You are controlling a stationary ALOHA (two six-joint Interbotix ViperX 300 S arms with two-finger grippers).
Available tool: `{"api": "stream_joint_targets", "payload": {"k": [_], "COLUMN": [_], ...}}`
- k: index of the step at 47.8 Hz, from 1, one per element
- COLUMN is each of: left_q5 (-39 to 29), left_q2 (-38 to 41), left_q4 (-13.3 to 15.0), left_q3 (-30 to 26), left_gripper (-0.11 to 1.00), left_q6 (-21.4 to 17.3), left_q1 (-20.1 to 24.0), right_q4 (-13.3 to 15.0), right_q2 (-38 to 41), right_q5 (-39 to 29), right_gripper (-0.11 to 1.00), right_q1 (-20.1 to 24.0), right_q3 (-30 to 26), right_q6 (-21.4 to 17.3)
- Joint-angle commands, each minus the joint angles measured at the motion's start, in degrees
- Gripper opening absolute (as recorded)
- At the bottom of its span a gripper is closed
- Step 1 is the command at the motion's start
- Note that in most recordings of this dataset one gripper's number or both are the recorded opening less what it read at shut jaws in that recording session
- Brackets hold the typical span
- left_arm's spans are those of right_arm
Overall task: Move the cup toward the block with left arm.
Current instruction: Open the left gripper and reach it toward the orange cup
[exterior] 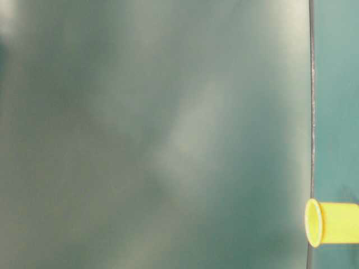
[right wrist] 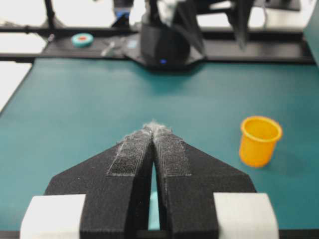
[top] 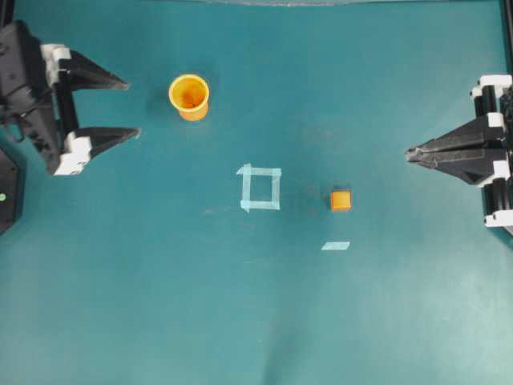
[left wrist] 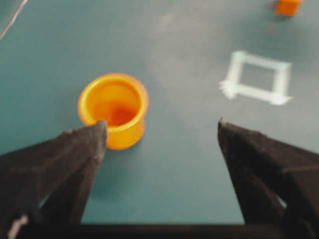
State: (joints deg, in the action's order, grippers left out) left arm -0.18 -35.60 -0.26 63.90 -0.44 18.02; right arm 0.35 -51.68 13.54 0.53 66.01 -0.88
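Observation:
The yellow-orange cup point(top: 189, 96) stands upright on the teal table, at the upper left of the overhead view. It also shows in the left wrist view point(left wrist: 113, 110), the right wrist view point(right wrist: 259, 141) and the table-level view point(exterior: 331, 223). My left gripper point(top: 133, 107) is open and empty, to the left of the cup and apart from it. The tiny orange block point(top: 341, 200) sits right of centre; it also shows in the left wrist view point(left wrist: 287, 6). My right gripper point(top: 409, 154) is shut and empty at the right edge, tips together point(right wrist: 155, 128).
A pale tape square outline point(top: 260, 188) lies between cup and block, and also shows in the left wrist view point(left wrist: 257, 77). A short tape strip point(top: 336, 245) lies below the block. The other arm's base point(right wrist: 164, 45) stands at the far table edge.

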Motion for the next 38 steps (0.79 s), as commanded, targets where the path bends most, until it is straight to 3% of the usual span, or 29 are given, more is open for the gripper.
{"api": "stream_joint_targets", "payload": {"k": [1,13,26,38], "left_q5": [1.41,1.67,3.25,9.40], "left_q2": [3.96,18.11,26.63,31.73], "left_q4": [0.35,0.18,0.00,0.09], "left_q3": [-1.67,-5.54,-8.70,-8.88], "left_gripper": [0.88,0.88,0.88,0.88], "left_q6": [0.79,5.71,5.71,5.80], "left_q1": [2.11,4.83,4.83,4.83], "right_q4": [0.09,0.09,0.09,0.09], "right_q2": [0.18,0.44,0.44,0.26], "right_q5": [0.62,0.35,0.35,0.26], "right_gripper": [0.00,0.00,0.00,0.00], "right_q1": [0.18,0.18,0.18,0.18], "right_q3": [-1.14,-1.05,-1.14,-1.14], "right_q6": [-0.09,-0.09,-0.09,-0.09]}}
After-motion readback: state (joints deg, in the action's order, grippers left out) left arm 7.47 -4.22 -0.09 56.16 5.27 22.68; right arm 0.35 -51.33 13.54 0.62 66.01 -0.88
